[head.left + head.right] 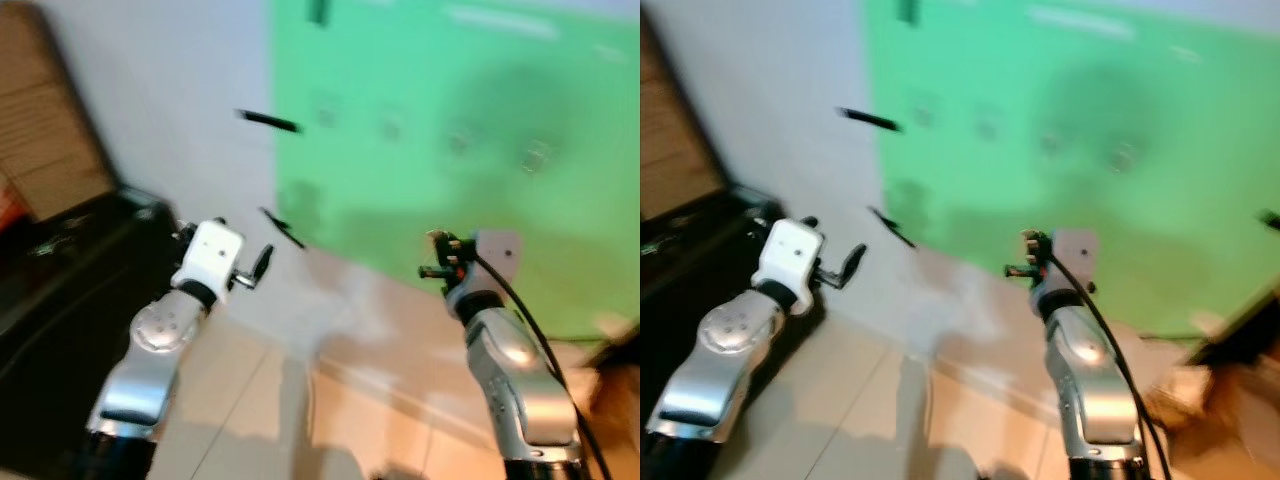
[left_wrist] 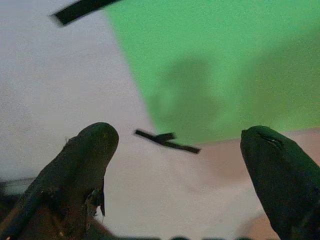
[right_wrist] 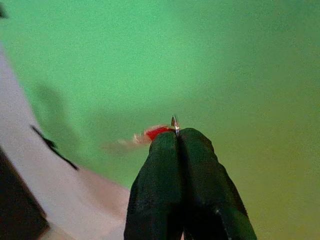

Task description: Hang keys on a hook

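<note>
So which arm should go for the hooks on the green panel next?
The right. The right gripper is shut on the key ring and faces the green panel with its hooks. The left gripper is open and empty.
</note>
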### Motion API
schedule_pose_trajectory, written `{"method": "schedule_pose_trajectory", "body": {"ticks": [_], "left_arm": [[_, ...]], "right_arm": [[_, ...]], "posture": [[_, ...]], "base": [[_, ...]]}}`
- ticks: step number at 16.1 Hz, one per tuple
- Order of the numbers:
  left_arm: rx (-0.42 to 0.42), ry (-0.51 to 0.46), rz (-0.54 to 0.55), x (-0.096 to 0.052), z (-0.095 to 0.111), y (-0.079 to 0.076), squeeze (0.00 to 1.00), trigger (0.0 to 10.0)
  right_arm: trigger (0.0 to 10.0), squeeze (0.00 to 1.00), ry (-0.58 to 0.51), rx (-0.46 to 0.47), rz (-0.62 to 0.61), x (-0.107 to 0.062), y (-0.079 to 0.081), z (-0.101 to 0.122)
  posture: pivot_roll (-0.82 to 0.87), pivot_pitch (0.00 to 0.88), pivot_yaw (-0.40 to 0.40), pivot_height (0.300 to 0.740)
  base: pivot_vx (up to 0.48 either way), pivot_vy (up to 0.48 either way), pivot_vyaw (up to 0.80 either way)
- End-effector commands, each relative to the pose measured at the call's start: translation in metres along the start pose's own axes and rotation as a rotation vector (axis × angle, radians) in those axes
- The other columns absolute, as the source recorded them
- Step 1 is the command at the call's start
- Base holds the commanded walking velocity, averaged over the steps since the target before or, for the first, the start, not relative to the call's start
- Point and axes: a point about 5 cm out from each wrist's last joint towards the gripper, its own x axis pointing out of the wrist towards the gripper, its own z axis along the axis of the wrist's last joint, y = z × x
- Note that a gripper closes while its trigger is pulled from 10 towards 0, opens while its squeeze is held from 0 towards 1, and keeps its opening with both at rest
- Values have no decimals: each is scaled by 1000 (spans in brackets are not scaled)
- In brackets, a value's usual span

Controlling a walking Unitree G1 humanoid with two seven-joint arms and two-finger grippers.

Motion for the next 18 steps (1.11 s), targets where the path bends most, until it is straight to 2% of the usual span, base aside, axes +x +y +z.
{"method": "schedule_pose_trajectory", "body": {"ticks": [1, 3, 8, 10, 12, 14, 16, 18], "left_arm": [[3, -7, -29, 0, 0, -5, 0, 10000], [1, 1, -40, -3, -6, -7, 0, 10000], [-32, -1, -35, -15, -10, -10, 0, 10000], [-28, -43, -35, -14, -1, -11, 0, 10000], [-49, -63, -38, -12, 4, -11, 0, 10000], [-63, -66, -48, -9, 6, -12, 0, 10000], [-61, -63, -64, -6, 7, -13, 0, 10000], [-60, -66, -81, -4, 10, -12, 0, 10000]], "right_arm": [[10000, 0, 22, 11, -6, -1, -4, -6], [10000, 0, 49, -6, 53, -2, 1, -11], [10000, 0, 10, 9, 50, -2, -2, -5], [10000, 0, -21, 1, 50, -3, -2, 1], [10000, 0, -29, 31, 46, -2, 0, 2], [10000, 0, -17, 33, 47, -5, 2, -2], [10000, 0, -14, 28, 75, -7, 6, -2], [10000, 0, -23, 34, 139, -5, 11, 2]], "posture": [[-31, 0, 23, 740], [-6, 0, -8, 740], [12, 0, -28, 740], [4, 0, -18, 740], [-26, 0, 5, 740], [-47, 0, 23, 740], [-60, 0, 40, 740], [-50, 0, 43, 740]], "base": [[0, 0, 0], [0, 0, 0], [0, 0, 0], [0, 0, 0], [0, 0, 0], [0, 0, -800], [129, 0, -659], [289, 0, 0]]}}
